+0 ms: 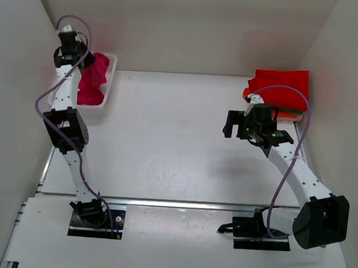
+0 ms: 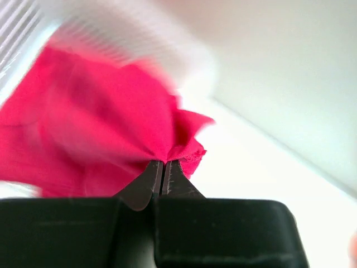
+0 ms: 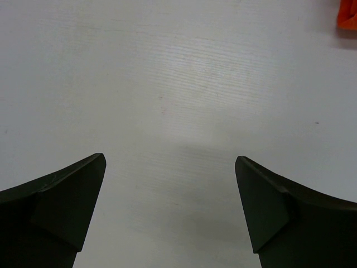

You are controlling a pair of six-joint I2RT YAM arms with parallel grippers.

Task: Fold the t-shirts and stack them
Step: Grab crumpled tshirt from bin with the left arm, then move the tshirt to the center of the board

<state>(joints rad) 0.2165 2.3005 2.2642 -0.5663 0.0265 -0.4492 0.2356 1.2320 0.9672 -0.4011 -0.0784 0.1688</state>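
Note:
The magenta-pink t-shirt (image 1: 93,80) hangs crumpled out of the white mesh basket (image 1: 109,87) at the back left. My left gripper (image 1: 81,50) is shut on a pinch of its cloth (image 2: 111,134), jaws closed tight. A folded stack lies at the back right: the bright red t-shirt (image 1: 279,86) on top, a thin green edge (image 1: 295,109) and an orange layer (image 1: 289,115) under it. My right gripper (image 1: 231,123) is open and empty, above bare table left of the stack. An orange corner (image 3: 348,15) shows in the right wrist view.
White walls enclose the table on the left, back and right. The white table top (image 1: 166,139) lies between the basket and the stack. A metal rail (image 1: 175,203) runs along the near edge by the arm bases.

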